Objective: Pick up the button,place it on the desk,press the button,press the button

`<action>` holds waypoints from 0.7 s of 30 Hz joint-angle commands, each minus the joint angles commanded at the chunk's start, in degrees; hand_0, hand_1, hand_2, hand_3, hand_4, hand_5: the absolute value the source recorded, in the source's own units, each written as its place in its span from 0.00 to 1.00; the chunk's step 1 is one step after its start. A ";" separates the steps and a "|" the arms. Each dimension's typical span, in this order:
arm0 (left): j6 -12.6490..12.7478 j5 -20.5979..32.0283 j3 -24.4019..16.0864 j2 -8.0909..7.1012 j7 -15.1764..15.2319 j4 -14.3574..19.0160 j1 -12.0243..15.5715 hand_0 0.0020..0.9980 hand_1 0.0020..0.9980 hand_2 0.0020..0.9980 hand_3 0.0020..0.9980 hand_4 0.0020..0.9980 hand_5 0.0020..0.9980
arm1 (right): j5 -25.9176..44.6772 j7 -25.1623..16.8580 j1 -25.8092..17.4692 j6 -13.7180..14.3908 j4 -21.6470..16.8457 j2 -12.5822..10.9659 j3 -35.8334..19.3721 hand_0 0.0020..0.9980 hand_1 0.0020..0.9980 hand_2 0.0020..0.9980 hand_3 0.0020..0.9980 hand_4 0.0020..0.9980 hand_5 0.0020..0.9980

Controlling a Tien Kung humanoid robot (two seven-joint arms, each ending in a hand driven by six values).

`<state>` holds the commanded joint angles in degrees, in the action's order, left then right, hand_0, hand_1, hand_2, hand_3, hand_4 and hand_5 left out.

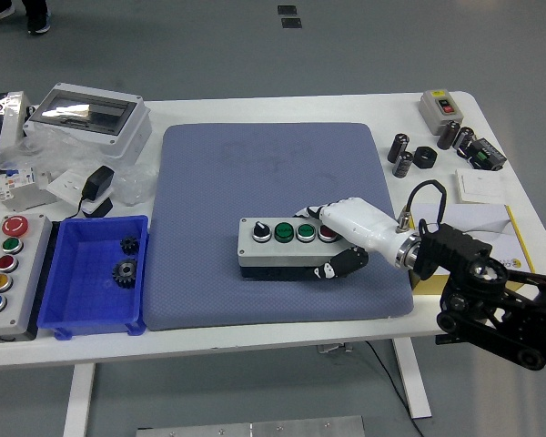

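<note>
A grey button box (287, 244) with a black selector, two green buttons and a red button is held just above the blue mat (273, 173), near its front edge. My right hand (338, 244), white with black fingertips, is shut on the box's right end: fingers over the top by the red button, thumb under the front side. The black right arm (491, 291) reaches in from the lower right. My left arm is out of view.
A blue bin (96, 273) with two gears and a larger button station (7, 264) stand at the left. A yellow-white box (473, 232), small black cylinders (402, 153) and a switch box (439, 107) lie at the right. A clear-lidded enclosure (89, 114) sits far left.
</note>
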<state>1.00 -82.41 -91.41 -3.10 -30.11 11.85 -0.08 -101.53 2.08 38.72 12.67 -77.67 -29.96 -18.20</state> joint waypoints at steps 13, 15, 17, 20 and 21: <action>0.09 -0.20 -0.04 -0.07 0.34 -0.08 0.14 0.79 0.75 0.72 0.79 0.72 0.43 | -0.04 0.50 -0.69 0.78 0.11 0.51 0.10 0.86 0.83 0.84 0.89 0.00 0.05; 0.07 -0.21 -0.05 -0.08 0.35 -0.09 0.12 0.79 0.75 0.72 0.79 0.72 0.43 | 0.35 0.58 -0.76 0.74 0.13 0.50 0.11 0.86 0.83 0.84 0.89 0.00 0.05; 0.05 -0.17 0.00 -0.08 0.35 -0.09 0.11 0.79 0.75 0.72 0.79 0.72 0.43 | 0.72 0.66 -0.80 0.67 0.14 0.48 0.15 0.93 0.90 0.92 0.93 0.05 0.06; 0.03 -0.30 -0.09 -0.13 0.25 -0.07 0.11 0.79 0.75 0.72 0.79 0.72 0.43 | 1.39 0.90 -0.84 0.38 0.17 0.42 0.20 0.93 0.90 0.92 0.93 0.05 0.06; 0.03 -0.32 -0.11 -0.15 0.22 -0.06 0.11 0.79 0.75 0.72 0.79 0.72 0.43 | 1.66 0.98 -0.85 0.24 0.16 0.39 0.21 0.93 0.90 0.92 0.93 0.05 0.06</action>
<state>1.03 -82.73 -91.52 -3.25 -29.88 11.79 0.03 -99.87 3.06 37.87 12.92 -77.51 -29.57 -17.99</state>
